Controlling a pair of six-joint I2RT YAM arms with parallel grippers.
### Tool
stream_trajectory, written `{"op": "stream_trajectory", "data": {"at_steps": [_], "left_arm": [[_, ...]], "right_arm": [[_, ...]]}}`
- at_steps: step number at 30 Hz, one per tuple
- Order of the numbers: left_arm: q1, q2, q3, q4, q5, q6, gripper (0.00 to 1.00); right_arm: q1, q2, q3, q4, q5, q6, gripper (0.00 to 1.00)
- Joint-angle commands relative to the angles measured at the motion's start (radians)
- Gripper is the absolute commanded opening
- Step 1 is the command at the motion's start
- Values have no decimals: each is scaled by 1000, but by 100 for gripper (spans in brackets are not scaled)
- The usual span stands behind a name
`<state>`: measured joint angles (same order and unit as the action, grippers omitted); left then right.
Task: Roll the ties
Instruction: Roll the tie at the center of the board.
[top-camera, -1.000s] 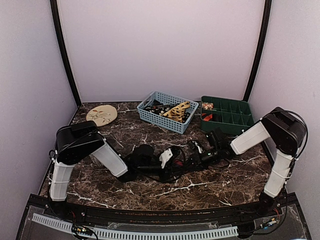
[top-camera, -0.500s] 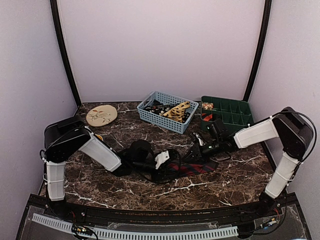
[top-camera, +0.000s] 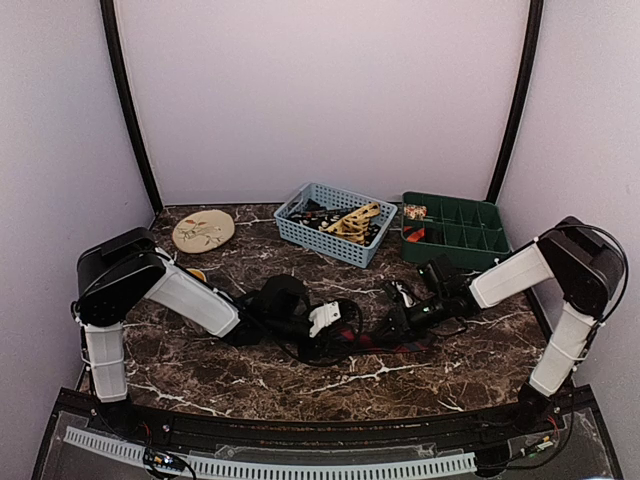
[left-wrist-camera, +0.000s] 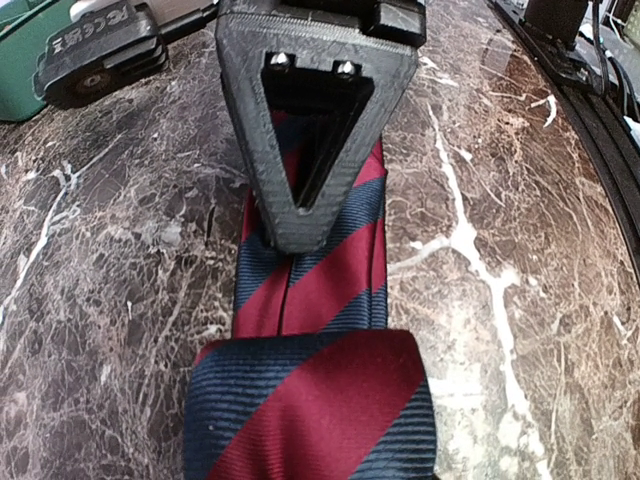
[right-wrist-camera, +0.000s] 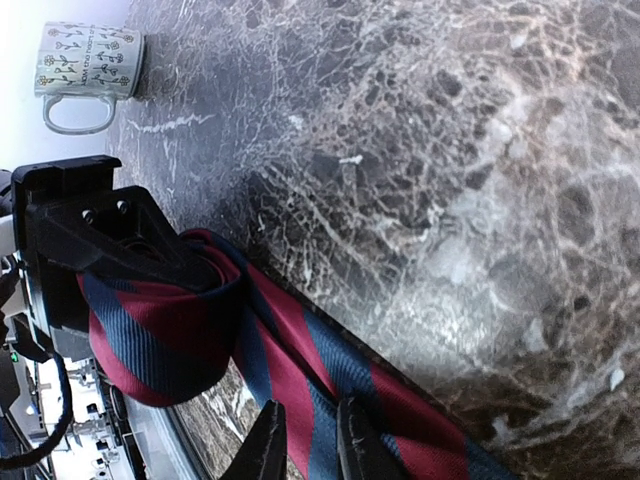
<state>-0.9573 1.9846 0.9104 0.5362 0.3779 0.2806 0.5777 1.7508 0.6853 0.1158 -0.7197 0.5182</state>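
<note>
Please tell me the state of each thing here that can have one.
Red and navy striped fabric necktie, partly rolled, remainder flat.
Left fingers, part open inside the rolled end.
Right fingers, close together on the flat part; grip unclear.
Blue plastic basket, holding other ties.
Green plastic compartment tray, few compartments filled.

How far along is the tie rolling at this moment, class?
Done: no finished roll that I can confirm. In hand: the striped tie lies on the table, one end wrapped around the left hand; the right hand is over its flat stretch. Left: rolling up most of this tie, then the ties lying in the blue basket.
</note>
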Motion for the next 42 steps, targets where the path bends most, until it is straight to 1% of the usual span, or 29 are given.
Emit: {"op": "stream_trajectory", "data": {"at_steps": [1, 4, 6, 7, 9, 13, 18, 22, 26, 28, 31, 33, 36, 39, 42], "left_arm": [[9, -13, -29, -227, -77, 49, 18], [9, -11, -24, -231, -82, 50, 18], [8, -8, -17, -239, -86, 47, 18], [8, -7, -14, -241, -88, 46, 19], [6, -5, -10, -245, -91, 48, 19], [1, 5, -2, -259, -102, 55, 20], [-3, 6, -4, -252, -101, 49, 21], [-3, 8, -1, -254, -102, 48, 21], [-3, 14, 1, -250, -103, 47, 21], [-3, 17, 3, -246, -102, 45, 21], [-3, 18, 6, -246, -101, 41, 22], [-3, 15, 5, -241, -101, 38, 25], [3, -9, -14, -192, -100, 25, 37], [23, -50, -18, -145, -64, 21, 53], [32, -88, -17, -99, -32, 19, 64]], "right_arm": [[-15, -23, -61, -69, 63, 16, 20], [-15, -76, -45, -41, 42, 37, 27], [-15, -110, -28, -12, 13, 68, 36], [-10, -122, -20, 12, -4, 91, 42], [16, -130, 0, 45, -30, 139, 48], [72, -92, 40, 100, -57, 223, 50], [120, -32, 90, 134, -46, 250, 50], [144, 15, 111, 127, -38, 245, 45], [162, 50, 110, 136, -46, 240, 37], [169, 60, 110, 136, -51, 232, 26], [169, 66, 109, 122, -39, 213, 1], [168, 70, 108, 103, -26, 195, 0], [164, 82, 92, 94, -16, 183, 0], [153, 97, 60, 108, -13, 183, 0], [128, 109, 23, 124, -11, 183, 0]]}}
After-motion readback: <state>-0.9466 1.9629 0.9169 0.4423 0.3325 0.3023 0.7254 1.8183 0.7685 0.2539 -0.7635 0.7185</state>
